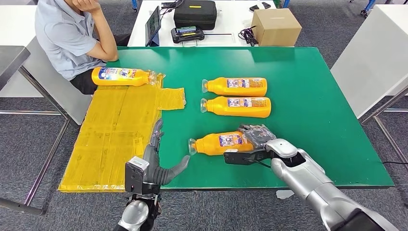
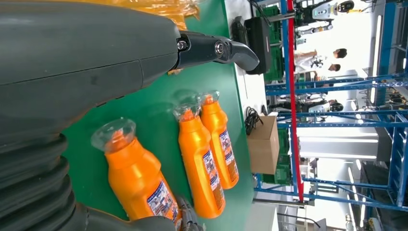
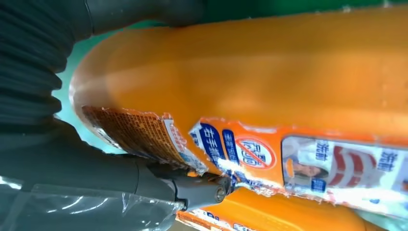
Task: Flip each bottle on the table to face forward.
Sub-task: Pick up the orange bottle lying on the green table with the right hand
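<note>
Right hand (image 1: pixel 255 137) wraps the base end of the nearest orange plastic bottle (image 1: pixel 219 143), lying on its side on the green table (image 1: pixel 312 120), clear cap toward the left hand. Left hand (image 1: pixel 156 161) released, fingers spread, thumb tip near that cap, not touching. Two more orange bottles (image 1: pixel 235 86) (image 1: pixel 238 107) lie side by side farther back. Fourth orange bottle (image 1: pixel 120 76) rests at far edge of yellow taped sheet (image 1: pixel 115 134), beside a seated person (image 1: pixel 72 33).
</note>
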